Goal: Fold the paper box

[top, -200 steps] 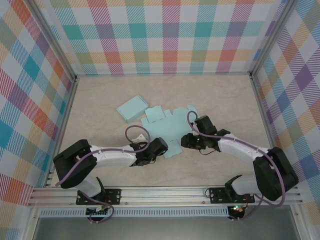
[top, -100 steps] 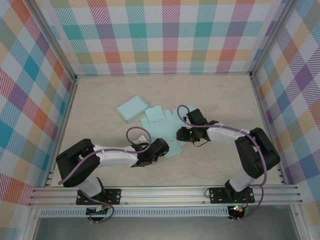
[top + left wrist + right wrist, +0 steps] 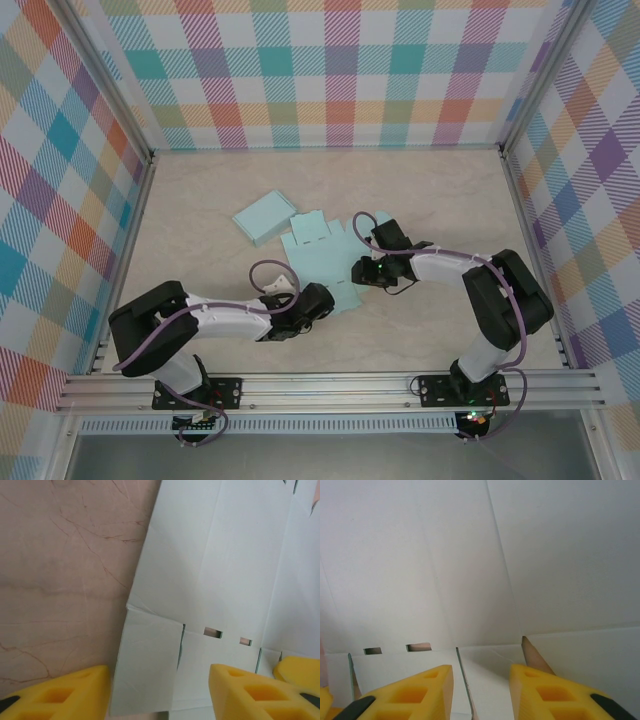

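The paper box (image 3: 322,250) is a pale blue flat blank lying unfolded in the middle of the table. My left gripper (image 3: 322,299) is at its near edge. In the left wrist view the left gripper (image 3: 159,681) stands open, its yellow fingers (image 3: 60,692) on either side of a small corner flap (image 3: 150,665) that lies flat between them. My right gripper (image 3: 360,272) rests over the blank's right part. In the right wrist view the right gripper (image 3: 481,681) is open, low over a slit edge flap (image 3: 495,680), with nothing pinched.
A folded pale blue box piece (image 3: 265,217) lies just behind and left of the blank. Checked walls with metal frames close in the table on three sides. A yellow fingertip of the right gripper (image 3: 300,672) shows close by in the left wrist view.
The right gripper has slid left and slightly back onto the blank. The left gripper's jaws have narrowed around the corner flap, and its arm has shifted a little nearer.
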`<action>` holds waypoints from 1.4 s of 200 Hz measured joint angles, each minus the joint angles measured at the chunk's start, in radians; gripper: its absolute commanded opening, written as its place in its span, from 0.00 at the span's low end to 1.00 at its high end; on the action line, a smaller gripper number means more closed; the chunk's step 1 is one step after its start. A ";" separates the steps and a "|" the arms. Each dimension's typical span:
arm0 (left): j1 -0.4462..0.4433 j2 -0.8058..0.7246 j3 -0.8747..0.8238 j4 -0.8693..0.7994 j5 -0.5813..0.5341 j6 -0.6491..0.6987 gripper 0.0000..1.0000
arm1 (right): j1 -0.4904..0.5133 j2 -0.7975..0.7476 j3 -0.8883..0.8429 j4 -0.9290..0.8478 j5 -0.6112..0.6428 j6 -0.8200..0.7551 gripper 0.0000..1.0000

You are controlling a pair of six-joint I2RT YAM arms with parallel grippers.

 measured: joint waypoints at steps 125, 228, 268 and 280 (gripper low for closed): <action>-0.002 -0.004 -0.039 0.111 -0.153 0.096 0.23 | -0.002 0.009 -0.008 0.029 -0.030 0.015 0.35; -0.002 -0.033 0.050 -0.088 -0.255 0.152 0.00 | 0.002 -0.007 -0.043 0.047 -0.075 0.018 0.36; -0.002 -0.097 0.116 -0.275 -0.336 0.282 0.00 | 0.002 -0.099 -0.069 0.031 -0.090 0.017 0.39; -0.002 -0.134 0.119 -0.303 -0.361 0.355 0.00 | 0.002 -0.150 -0.070 0.024 -0.092 0.014 0.42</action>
